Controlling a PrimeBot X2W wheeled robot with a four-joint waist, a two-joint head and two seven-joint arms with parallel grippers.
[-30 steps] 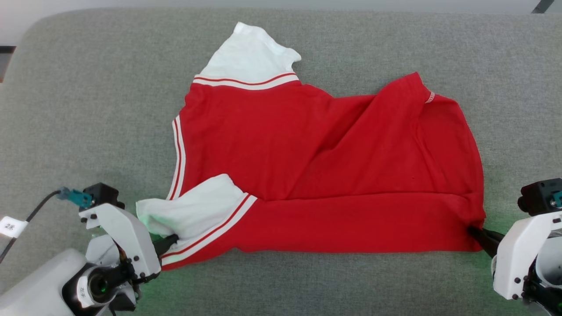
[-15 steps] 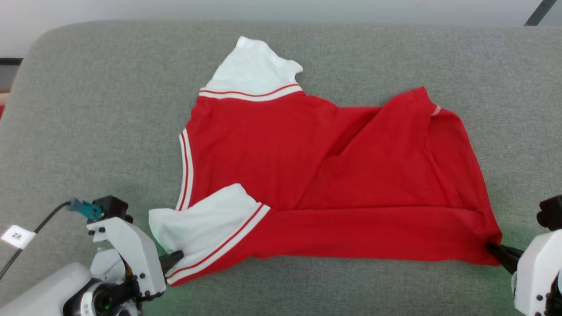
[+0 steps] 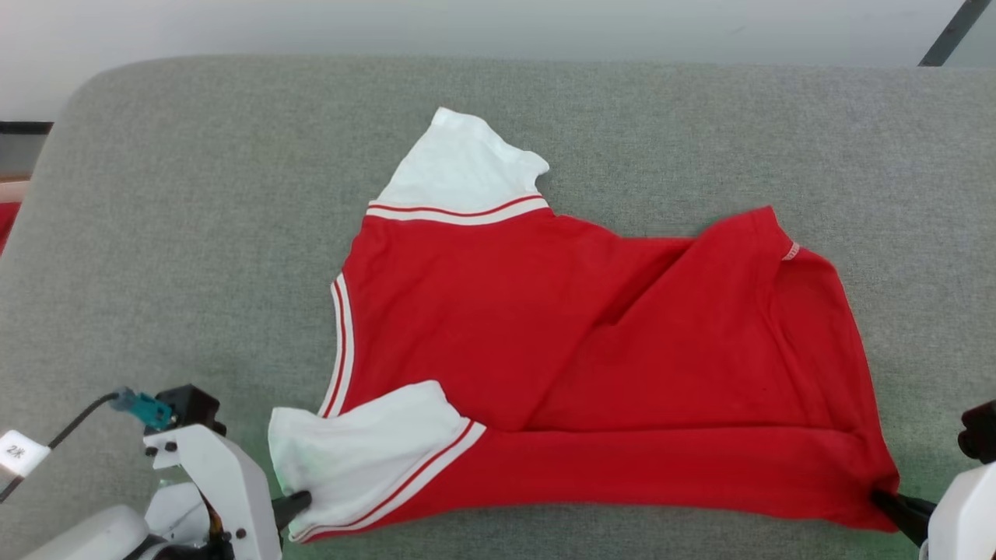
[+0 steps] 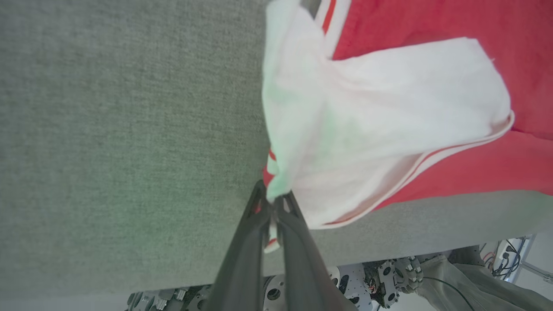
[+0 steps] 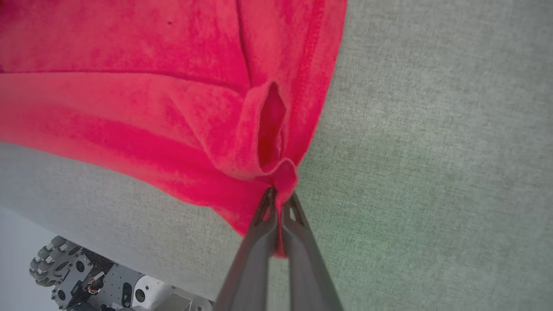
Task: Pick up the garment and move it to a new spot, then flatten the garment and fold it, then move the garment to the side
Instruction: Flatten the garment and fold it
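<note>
Garment [image 3: 591, 342] nearer, btw L-tool [image 3: 299, 499] & R-tool [image 3: 883, 498]

Head camera looks down; wrist cameras sit close — all share the garment [image 3: 591, 350].

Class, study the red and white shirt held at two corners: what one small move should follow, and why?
Probably draw the left end effector and right end effector slightly apart: each is shut on a near corner of the red jersey T-shirt with white sleeves, and a diagonal crease crosses its body.
</note>
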